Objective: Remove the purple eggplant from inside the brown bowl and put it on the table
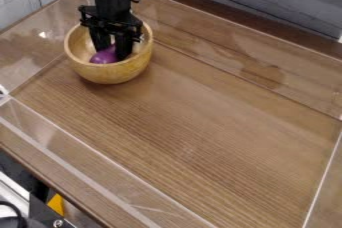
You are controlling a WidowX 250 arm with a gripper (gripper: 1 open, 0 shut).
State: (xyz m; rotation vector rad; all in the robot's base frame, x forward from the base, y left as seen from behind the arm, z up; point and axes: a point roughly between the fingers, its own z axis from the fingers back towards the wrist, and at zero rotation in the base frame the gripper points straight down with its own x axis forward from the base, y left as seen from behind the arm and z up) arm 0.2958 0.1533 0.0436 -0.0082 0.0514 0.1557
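Observation:
The brown bowl (110, 69) stands at the far left of the table (201, 122). Inside it lies the purple eggplant (102, 55), only its left part showing beside the fingers. My black gripper (115, 48) points straight down into the bowl, its fingers reaching to the eggplant's right side and over it. The jaws stand partly apart; whether they grip the eggplant is hidden by the fingers and the bowl's wall.
Clear plastic edging (80, 167) runs around the tabletop's sides. A grey plank wall (267, 2) rises behind the table. The broad wood surface stretches from the bowl toward the front and right.

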